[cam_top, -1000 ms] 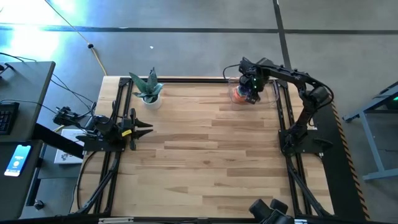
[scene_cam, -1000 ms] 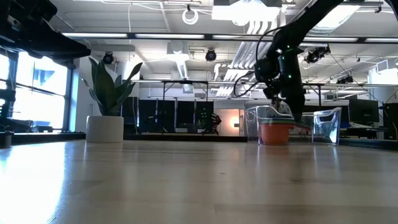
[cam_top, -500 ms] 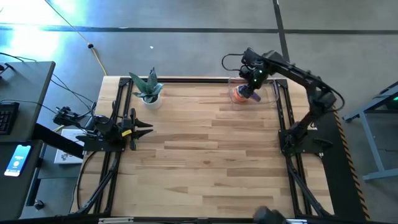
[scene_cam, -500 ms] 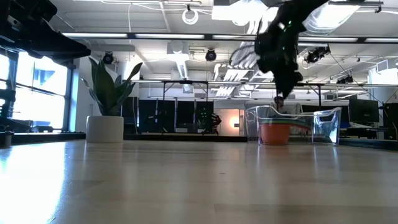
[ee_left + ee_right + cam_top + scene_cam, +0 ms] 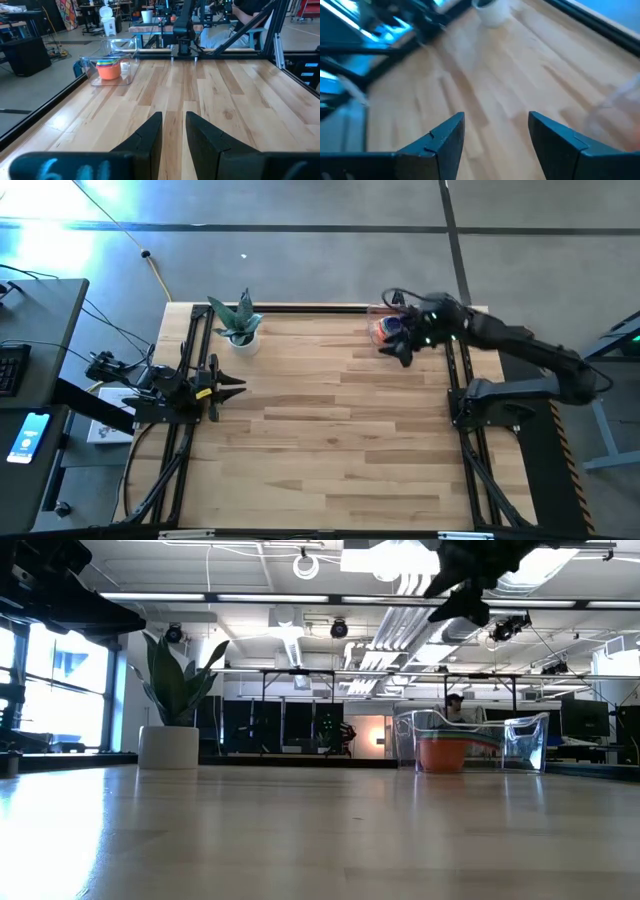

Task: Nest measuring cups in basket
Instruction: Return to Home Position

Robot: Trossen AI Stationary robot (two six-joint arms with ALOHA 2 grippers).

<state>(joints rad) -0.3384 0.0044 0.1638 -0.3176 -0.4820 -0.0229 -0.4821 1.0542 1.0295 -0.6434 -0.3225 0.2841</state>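
Observation:
The clear basket (image 5: 432,327) stands at the table's far right corner. Inside it the measuring cups (image 5: 386,330) sit nested one in another, the orange one outermost (image 5: 443,753); the left wrist view shows the stack (image 5: 109,69) with coloured rims on top. My right gripper (image 5: 402,353) hangs open and empty above the table, just on the near side of the basket, high in the low view (image 5: 468,602). My left gripper (image 5: 236,387) waits at the table's left edge, its fingers a little apart (image 5: 174,134) with nothing between them.
A small white pot with a green plant (image 5: 240,336) stands at the far left corner. Bare wooden tabletop (image 5: 330,430) stretches between the two arms. Black frame rails (image 5: 455,380) run along the table's left and right sides.
My right gripper has risen out of the basket and shifted toward the table's near edge. It has tipped from pointing down to a shallower slant. The nested cups have stayed in the basket.

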